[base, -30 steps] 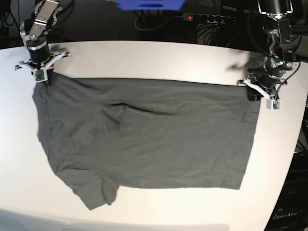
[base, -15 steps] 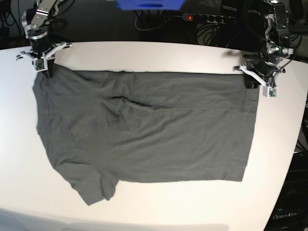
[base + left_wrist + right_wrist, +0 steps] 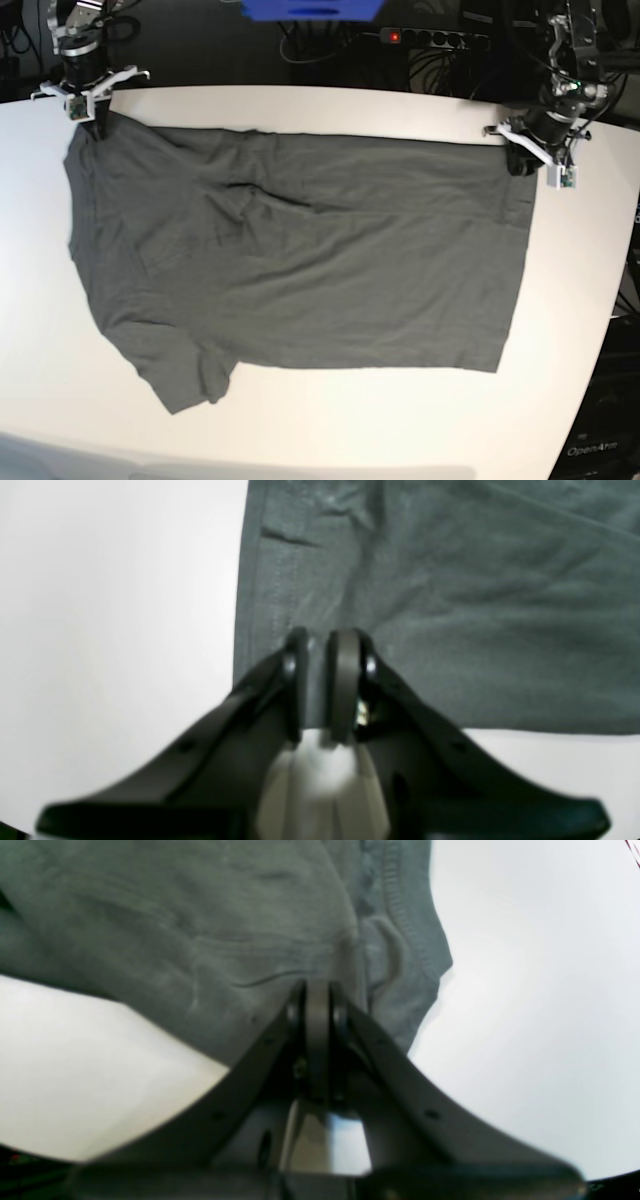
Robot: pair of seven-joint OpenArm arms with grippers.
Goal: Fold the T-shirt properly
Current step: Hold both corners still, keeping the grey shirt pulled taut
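Base view: the dark grey T-shirt (image 3: 300, 265) lies spread on the white table (image 3: 300, 110). Left gripper (image 3: 522, 160) and right gripper (image 3: 92, 122) each pinch a far corner; thin, limp fabric probably best held at hems.

The base view looks down from above on the whole white table (image 3: 330, 110). Each wrist view looks close along its own gripper at a far corner of the T-shirt (image 3: 300, 260), which the base view also shows.
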